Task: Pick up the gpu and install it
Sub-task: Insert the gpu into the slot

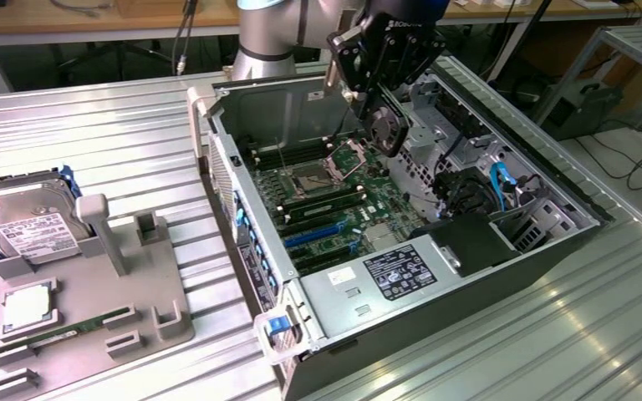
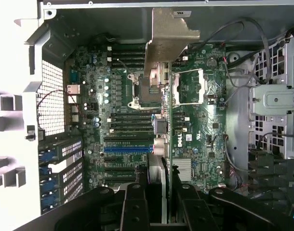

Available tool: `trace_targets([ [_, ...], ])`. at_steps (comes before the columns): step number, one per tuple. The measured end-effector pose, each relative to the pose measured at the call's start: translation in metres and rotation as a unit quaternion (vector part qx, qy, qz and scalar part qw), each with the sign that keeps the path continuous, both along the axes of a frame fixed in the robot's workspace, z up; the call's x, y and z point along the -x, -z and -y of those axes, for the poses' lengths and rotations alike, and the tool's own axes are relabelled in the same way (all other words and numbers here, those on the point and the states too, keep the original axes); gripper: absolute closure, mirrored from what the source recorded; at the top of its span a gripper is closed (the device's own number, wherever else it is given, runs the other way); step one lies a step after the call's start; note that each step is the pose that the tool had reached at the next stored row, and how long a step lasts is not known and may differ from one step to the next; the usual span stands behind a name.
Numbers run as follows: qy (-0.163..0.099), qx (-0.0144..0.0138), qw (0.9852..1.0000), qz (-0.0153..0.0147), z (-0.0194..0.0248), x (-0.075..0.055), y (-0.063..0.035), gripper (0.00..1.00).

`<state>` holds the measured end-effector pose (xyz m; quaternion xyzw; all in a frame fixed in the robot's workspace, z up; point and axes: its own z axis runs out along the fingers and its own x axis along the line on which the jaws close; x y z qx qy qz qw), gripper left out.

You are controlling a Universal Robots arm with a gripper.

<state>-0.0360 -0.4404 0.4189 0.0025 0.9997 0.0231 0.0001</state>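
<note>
**A:** On the exterior view's left, the grey tray [image 1: 131,292] sits on the bench [image 1: 98,125]. The hard drive [image 1: 31,225] stands at its far end and the memory stick [image 1: 70,330] lies in a near groove.

**B:** And the gpu [image 1: 388,127]?

**A:** Further right, in the air over the open computer case [image 1: 500,276]. The pincer [image 1: 371,92] is pinching it by its upper edge. The card hangs on edge with its round black fan facing the camera, above the processor socket [image 1: 349,154] at the far part of the motherboard [image 1: 333,209].

**B:** Is it touching the board?

**A:** Not as far as I can tell. In the wrist view the gpu [image 2: 167,48] shows edge-on, running out from between the black fingers [image 2: 137,202] of the pincer [image 2: 164,202], pale bracket at the far end.

**B:** So which step is this?

**A:** I'd say the pick is done and the card is being positioned over the case. It is not seated.

**B:** What does the next move call for?

**A:** The blue slots [image 2: 127,149] seem to run crosswise to the card. So, in my judgement, it calls for a turn of the wrist that brings the bracket toward the rear wall. After that the lower edge must line up along one slot for a straight, even press.

**B:** Anything on the right?

**A:** Blue cables [image 1: 500,188] by the drive bays, well apart from the card.
</note>
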Motion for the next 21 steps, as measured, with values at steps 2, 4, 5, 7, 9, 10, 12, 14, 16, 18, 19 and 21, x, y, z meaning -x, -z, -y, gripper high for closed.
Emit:
trace_targets([
  [2,-0.006,-0.0002,1.0000,0.0000,0.0000,0.0000,0.0000,0.72],
  [4,-0.011,-0.0005,0.9999,0.0000,0.0000,0.0000,0.0000,0.72],
  [5,-0.016,-0.0007,0.9999,0.0000,0.0000,-0.0001,0.0000,0.72],
  [7,-0.023,-0.0007,0.9997,0.0000,0.0000,0.0000,0.0000,0.72],
  [9,-0.039,-0.0007,0.9992,0.0000,0.0001,0.0001,-0.0001,0.72],
  [10,-0.049,-0.0007,0.9988,0.0000,0.0000,0.0001,0.0000,0.72],
  [12,-0.060,-0.0007,0.9982,0.0000,0.0001,0.0001,0.0000,0.72],
  [14,-0.069,-0.0007,0.9976,0.0000,0.0001,0.0001,0.0000,0.72],
  [16,-0.078,-0.0007,0.9970,0.0000,0.0000,0.0001,0.0000,0.72],
  [18,-0.089,-0.0007,0.9960,-0.0001,0.0000,0.0001,0.0000,0.72],
  [19,-0.093,-0.0007,0.9956,0.0000,0.0000,0.0001,0.0000,0.72],
  [21,-0.102,-0.0007,0.9948,-0.0001,0.0000,0.0001,0.0000,0.72],
])
